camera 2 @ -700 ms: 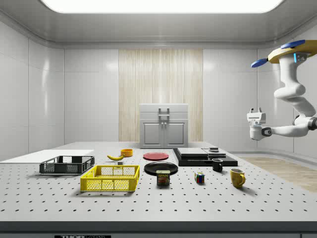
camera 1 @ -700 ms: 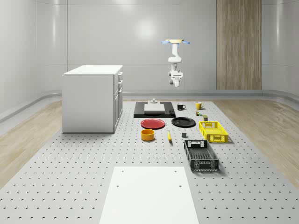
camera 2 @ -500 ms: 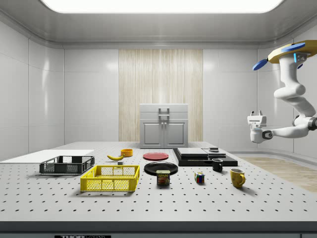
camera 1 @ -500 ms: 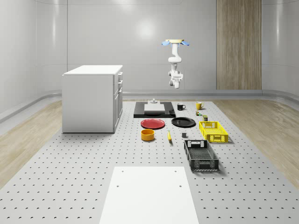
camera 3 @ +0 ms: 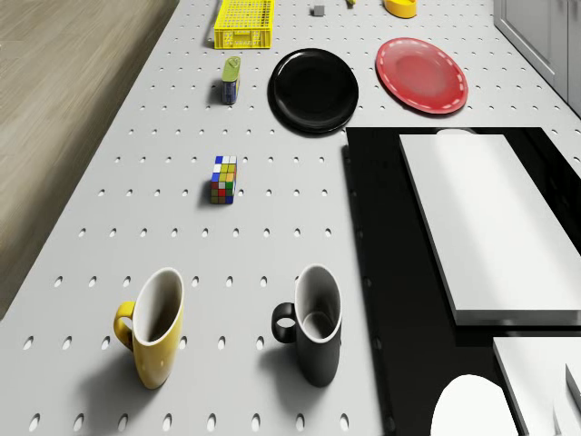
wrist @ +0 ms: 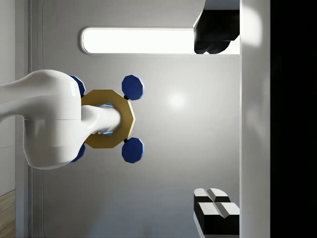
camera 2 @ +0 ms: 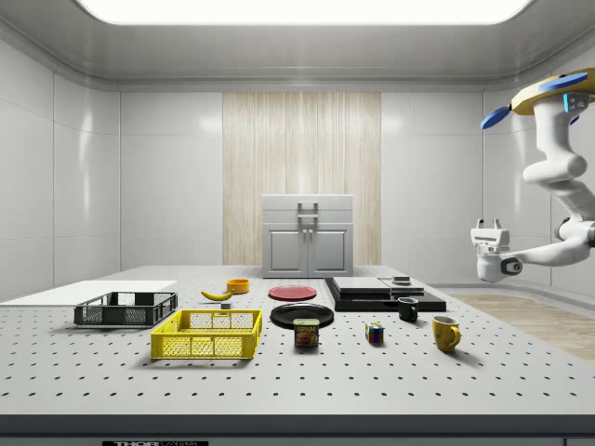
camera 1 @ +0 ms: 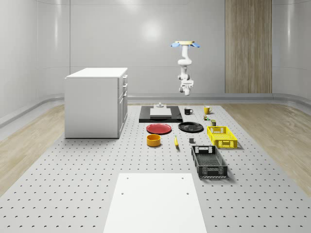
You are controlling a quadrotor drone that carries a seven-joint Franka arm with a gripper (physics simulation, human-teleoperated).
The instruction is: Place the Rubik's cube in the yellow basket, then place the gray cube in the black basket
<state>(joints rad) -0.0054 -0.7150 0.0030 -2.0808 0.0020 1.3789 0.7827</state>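
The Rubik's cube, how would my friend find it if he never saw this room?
Start at the black slab on the holed table. Beside it stand a black mug and a yellow mug. Past the mugs, toward the black plate, sits the Rubik's cube, alone. It is the one small block covered in many-coloured squares; the tin nearby is taller.

The Rubik's cube [camera 3: 224,179] sits upright on the counter [camera 3: 136,209]; the gray cube [camera 1: 191,141] lies between the yellow basket [camera 1: 221,136] and the banana.
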